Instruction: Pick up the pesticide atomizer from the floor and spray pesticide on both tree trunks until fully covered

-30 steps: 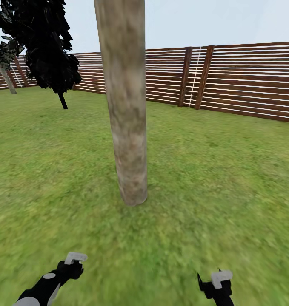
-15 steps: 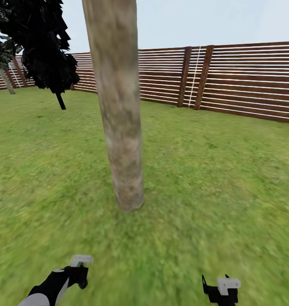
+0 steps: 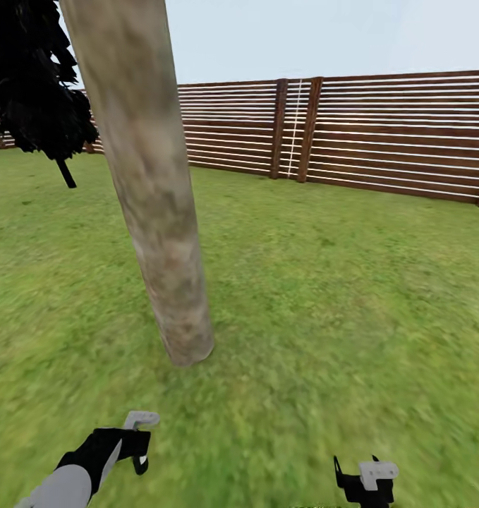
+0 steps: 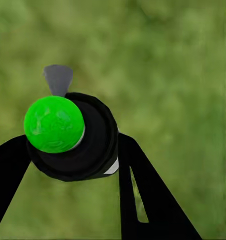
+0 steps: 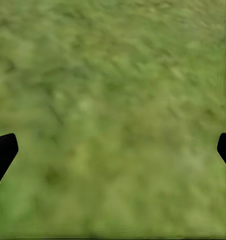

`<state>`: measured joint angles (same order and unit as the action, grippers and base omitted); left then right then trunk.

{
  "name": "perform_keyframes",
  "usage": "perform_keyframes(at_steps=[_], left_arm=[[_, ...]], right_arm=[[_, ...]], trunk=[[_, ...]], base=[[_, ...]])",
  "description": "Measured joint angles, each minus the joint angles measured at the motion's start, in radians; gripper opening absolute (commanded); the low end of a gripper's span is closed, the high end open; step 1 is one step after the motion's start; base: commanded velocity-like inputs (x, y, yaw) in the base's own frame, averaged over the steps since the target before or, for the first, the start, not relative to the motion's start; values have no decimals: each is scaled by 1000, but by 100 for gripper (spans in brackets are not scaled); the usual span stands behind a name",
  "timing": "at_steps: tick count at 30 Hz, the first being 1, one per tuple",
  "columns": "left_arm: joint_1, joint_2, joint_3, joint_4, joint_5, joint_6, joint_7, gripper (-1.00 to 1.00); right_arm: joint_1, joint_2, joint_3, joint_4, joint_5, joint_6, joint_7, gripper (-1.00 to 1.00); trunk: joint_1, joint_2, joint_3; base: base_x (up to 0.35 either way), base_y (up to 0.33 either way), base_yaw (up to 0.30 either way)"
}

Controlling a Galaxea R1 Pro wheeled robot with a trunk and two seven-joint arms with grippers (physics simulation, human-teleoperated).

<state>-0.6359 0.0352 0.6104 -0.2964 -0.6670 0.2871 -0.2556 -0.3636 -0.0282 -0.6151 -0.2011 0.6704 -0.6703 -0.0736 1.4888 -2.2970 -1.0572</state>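
Labels I can read: none. My left gripper (image 4: 75,150) clamps the pesticide atomizer (image 4: 73,135), seen end-on, lower left of the head view. Right gripper (image 5: 113,150) gapes wide. Tree trunk (image 3: 151,212) leans upper left.

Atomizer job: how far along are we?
Pickup looks done: the left gripper is shut on the atomizer, green spot showing. The right gripper is open over grass. The nearest trunk stands close ahead, with no white speckling visible on it. Spraying both trees is left.
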Motion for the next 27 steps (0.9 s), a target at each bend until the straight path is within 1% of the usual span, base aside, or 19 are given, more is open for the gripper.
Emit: perform_keyframes(at_steps=[2, 3, 4, 6, 9, 10, 11, 12, 13, 15, 16, 17, 18, 20, 21, 23, 25, 26, 27], left_arm=[[-44, -6, -1, 0, 3, 35, -2, -100], [-72, -8, -1, 0, 3, 42, -2, -100], [-85, -7, -2, 1, -1, 44, -2, -100], [-96, 6, -3, 0, -4, 48, -2, -100], [-118, 46, -3, 1, -5, 74, -3, -100], [-119, 41, -2, 4, -1, 79, -4, -100], [-120, 21, -5, 6, 4, 81, -4, -100], [-121, -21, -27, 4, -1, 81, -4, -100], [-123, -50, -42, 3, 6, 84, -4, -100], [-137, -43, -53, 0, 2, 85, -4, -100], [-144, -27, -56, -2, -4, 85, -3, -100], [-148, 8, -56, -10, 0, 86, -4, -100], [-145, 33, -59, -14, -9, 85, -4, -100], [-146, 28, -58, -15, 1, 84, -5, -100], [-149, 11, -58, -14, 5, 84, -6, -100], [-171, -52, -75, -21, 9, 86, -7, -100], [-202, -56, -86, -27, 3, 88, -7, -100], [-220, -46, -89, -29, 0, 104, -16, -100], [-230, -26, -90, -41, -6, 128, -31, -100]], right_arm=[[0, 0, 0, 0, 1, 0, 0, 100], [0, 1, 0, 0, 1, 0, 0, 100], [0, 1, 0, 0, 1, 0, 0, 100], [0, 0, 0, 0, 1, 0, 0, 100], [0, -1, 0, 0, 1, 0, 0, 100], [0, 0, 0, 1, 1, 0, 0, 100], [0, 0, 0, 1, 1, 0, 0, 100], [0, 0, 0, 2, 2, 0, 0, 100], [0, 1, 0, 2, 1, 0, 0, 100], [0, -1, 0, 2, 1, 0, 1, 100], [0, -1, 0, 1, 1, 0, 0, 100], [0, -1, 0, 0, 1, 0, 1, 100], [0, -2, -1, 0, 1, 0, 0, 100], [0, -2, -1, 0, 1, 0, 0, 100], [0, -2, 0, 0, 1, 0, 0, 100], [0, -2, 0, 0, 1, 0, 0, 100], [0, -1, 0, 0, 1, 0, 0, 100], [0, -1, 0, 0, 1, 0, 0, 100], [0, -2, 0, 0, 1, 0, 1, 100]], trunk=[[0, 0, 1], [0, 0, 1], [0, 0, 1], [0, 0, 0], [0, 0, 0], [0, 0, 0], [0, 0, 0], [0, 0, 0], [0, 0, 0], [0, 0, 1], [0, 0, 1], [0, 0, 0], [0, 0, 0], [0, 0, 0], [0, 0, 0], [0, 0, 1], [0, 0, 1], [0, 0, 1], [0, 0, 1]], base=[[0, 0, -60], [0, 0, -15], [0, 0, -8], [0, 0, -3], [0, 0, 0], [0, 0, 0], [0, 0, 0], [0, 0, 0], [0, 0, 0], [0, 0, 0], [0, 0, 0], [-144, 0, 0], [-216, 0, 0], [-256, 0, 0], [-73, 0, 0], [-23, 0, 0], [-6, 0, 0], [-1, 0, 0], [0, 0, 0]])
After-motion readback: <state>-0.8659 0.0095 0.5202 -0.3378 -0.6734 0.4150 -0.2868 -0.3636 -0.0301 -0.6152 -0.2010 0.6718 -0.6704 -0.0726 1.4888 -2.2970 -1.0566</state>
